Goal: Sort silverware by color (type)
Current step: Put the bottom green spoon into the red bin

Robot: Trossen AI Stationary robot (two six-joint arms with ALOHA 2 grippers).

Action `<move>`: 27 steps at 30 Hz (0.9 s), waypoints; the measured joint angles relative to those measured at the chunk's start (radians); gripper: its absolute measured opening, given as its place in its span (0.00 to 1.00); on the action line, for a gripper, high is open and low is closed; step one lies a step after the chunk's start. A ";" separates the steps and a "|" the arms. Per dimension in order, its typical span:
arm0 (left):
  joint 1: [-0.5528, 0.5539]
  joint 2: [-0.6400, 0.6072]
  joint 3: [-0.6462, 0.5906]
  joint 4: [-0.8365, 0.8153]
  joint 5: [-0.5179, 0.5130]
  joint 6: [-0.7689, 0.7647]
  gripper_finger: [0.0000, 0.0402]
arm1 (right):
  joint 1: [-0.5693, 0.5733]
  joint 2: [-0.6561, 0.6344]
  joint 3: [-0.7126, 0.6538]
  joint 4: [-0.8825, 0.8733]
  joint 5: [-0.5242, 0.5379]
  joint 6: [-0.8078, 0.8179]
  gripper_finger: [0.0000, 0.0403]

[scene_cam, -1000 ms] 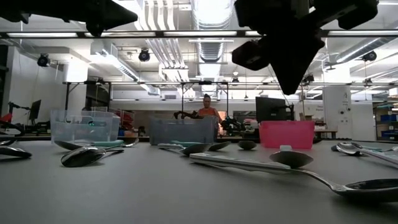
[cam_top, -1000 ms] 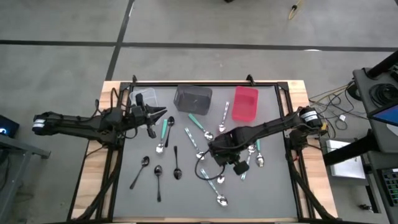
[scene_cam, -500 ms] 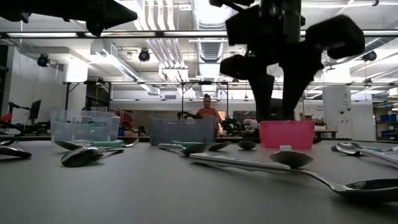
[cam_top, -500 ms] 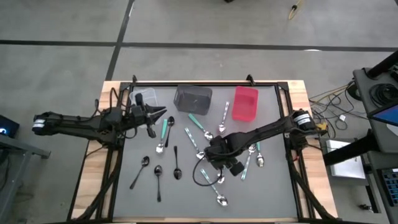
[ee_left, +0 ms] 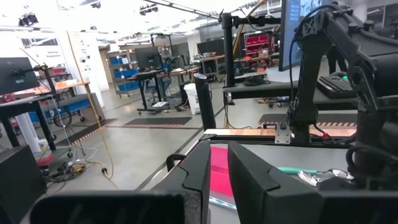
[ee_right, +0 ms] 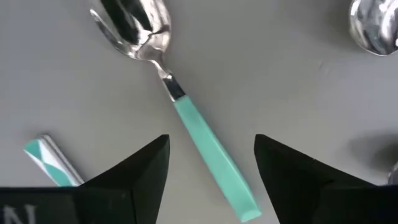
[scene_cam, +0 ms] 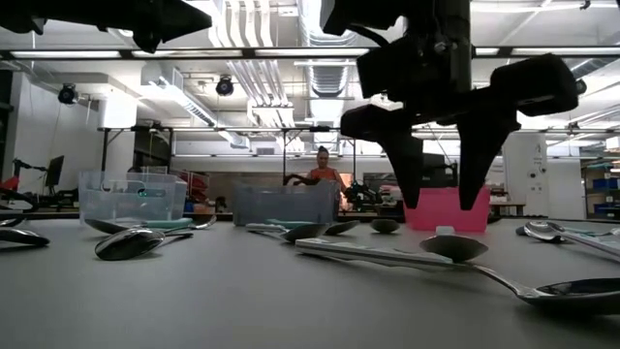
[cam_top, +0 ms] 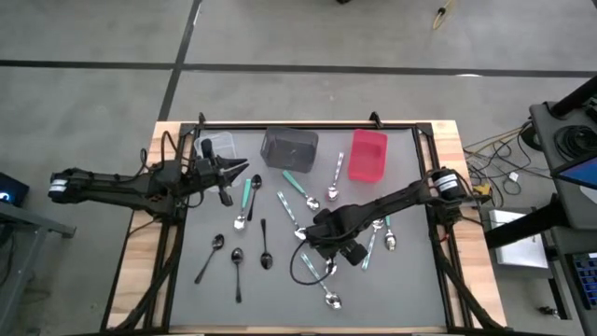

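Note:
Black, silver and teal-handled spoons lie scattered flat on the grey mat (cam_top: 410, 280). My right gripper (ee_right: 211, 162) hangs open above one teal-handled spoon (ee_right: 186, 118), pointing down, a finger on either side of its handle and clear of it. In the low view my right gripper (scene_cam: 441, 189) floats above the table. My left gripper (cam_top: 233, 175) waits raised at the far left, near the clear bin (cam_top: 219, 147); its fingers (ee_left: 202, 177) stand almost together with nothing between them.
A dark grey bin (cam_top: 289, 147) and a red bin (cam_top: 367, 154) stand along the far edge. Another teal-striped handle end (ee_right: 50, 158) and a silver bowl (ee_right: 373, 28) lie close to my right gripper. Black spoons (cam_top: 237, 271) lie at near left.
My right gripper has come down toward the mat and shifted a little toward the table's left and near edges. Its fingers have opened from shut to partly open, and it has rolled slightly. No spoon has moved.

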 joint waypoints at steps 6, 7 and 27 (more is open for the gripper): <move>0.000 0.000 0.000 0.000 0.000 0.011 0.09 | 0.001 0.052 0.000 0.000 -0.003 -0.003 0.56; 0.000 0.000 0.000 -0.001 0.000 0.012 0.09 | 0.001 0.063 0.000 0.001 0.001 -0.001 0.56; 0.000 0.002 0.000 -0.001 0.000 0.015 0.09 | -0.001 0.108 0.000 0.030 0.009 -0.026 0.42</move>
